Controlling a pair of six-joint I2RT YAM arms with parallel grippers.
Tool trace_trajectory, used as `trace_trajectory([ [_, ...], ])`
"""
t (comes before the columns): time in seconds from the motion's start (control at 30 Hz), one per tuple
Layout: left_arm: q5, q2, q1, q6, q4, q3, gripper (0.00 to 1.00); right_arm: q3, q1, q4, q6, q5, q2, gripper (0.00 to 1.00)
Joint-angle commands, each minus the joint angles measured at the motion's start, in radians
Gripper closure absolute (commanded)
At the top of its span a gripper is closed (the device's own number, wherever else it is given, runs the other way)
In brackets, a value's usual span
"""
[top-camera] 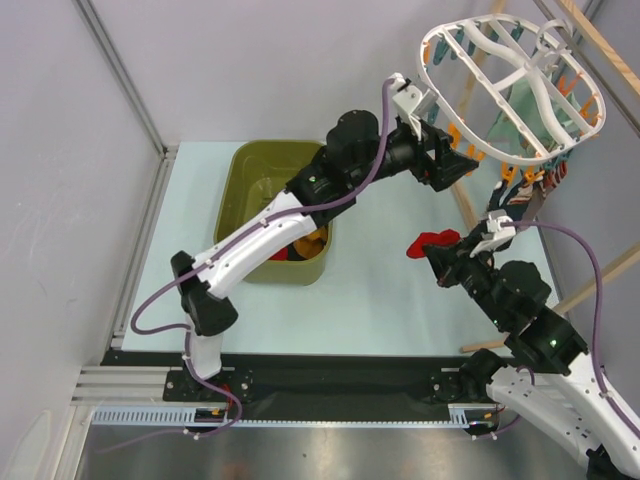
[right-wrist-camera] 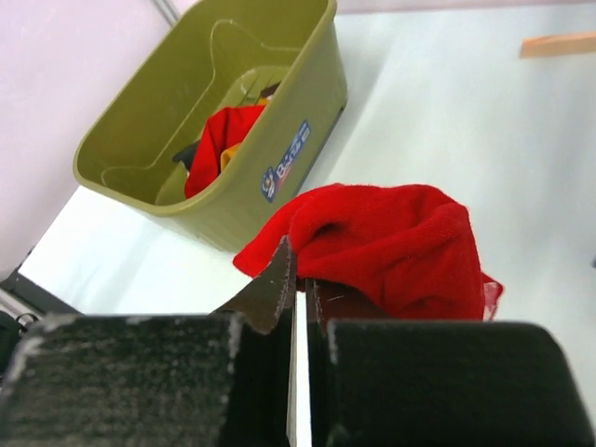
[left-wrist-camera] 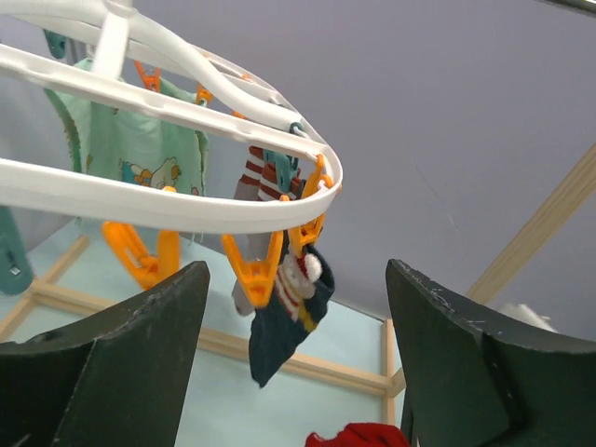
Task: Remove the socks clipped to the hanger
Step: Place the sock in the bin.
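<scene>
L pincer (left-wrist-camera: 296,279) wide; R pincer (right-wrist-camera: 298,284) tight

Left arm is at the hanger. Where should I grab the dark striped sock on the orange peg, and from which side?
Grip the dark sock on its free lower half, below the orange peg, coming straight in from where the open left gripper sits. It hangs limp under the hanger rim, that half unobstructed, so pinching across it and pulling down should free it.
</scene>
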Motion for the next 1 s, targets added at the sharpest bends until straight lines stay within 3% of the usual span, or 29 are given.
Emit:
trace_trajectory([
  [0.0,-0.050,-0.107,0.018,0.044,-0.063,-0.006,0.18,0.006,0.005,0.006,0.036,-0.058,0.059,1.00],
  [0.13,-0.096,-0.183,0.065,0.044,-0.142,-0.070,0.18,0.034,0.022,0.084,0.059,-0.086,0.148,1.00],
  [0.23,-0.173,-0.318,0.102,0.063,-0.159,-0.208,0.18,0.081,0.085,0.165,0.062,-0.070,0.260,1.00],
  [0.37,-0.308,-0.516,0.194,0.028,-0.211,-0.410,0.15,0.187,0.284,0.274,-0.008,0.110,0.453,1.00],
  [0.53,-0.383,-0.832,0.369,0.012,-0.180,-0.654,0.11,0.421,0.283,0.398,-0.029,0.071,0.802,1.00],
  [0.67,-0.417,-0.929,0.439,0.041,-0.220,-0.687,0.09,0.591,0.240,0.461,-0.003,-0.015,1.019,0.98],
  [0.7,-0.421,-0.938,0.450,0.049,-0.228,-0.685,0.08,0.621,0.226,0.467,0.022,-0.041,1.063,0.91],
  [0.73,-0.429,-0.946,0.452,0.061,-0.234,-0.687,0.08,0.647,0.211,0.470,0.027,-0.070,1.132,0.73],
  [0.8,-0.431,-0.964,0.453,0.072,-0.237,-0.694,0.07,0.742,0.203,0.425,0.024,-0.127,1.200,0.54],
  [0.83,-0.429,-0.967,0.455,0.077,-0.235,-0.700,0.07,0.776,0.203,0.341,0.021,-0.133,1.225,0.39],
  [0.93,-0.397,-0.964,0.455,0.084,-0.235,-0.705,0.07,0.837,0.208,0.227,0.022,-0.124,1.254,0.21],
  [0.97,-0.363,-0.963,0.456,0.084,-0.225,-0.707,0.07,0.836,0.215,0.195,0.030,-0.086,1.222,0.20],
])
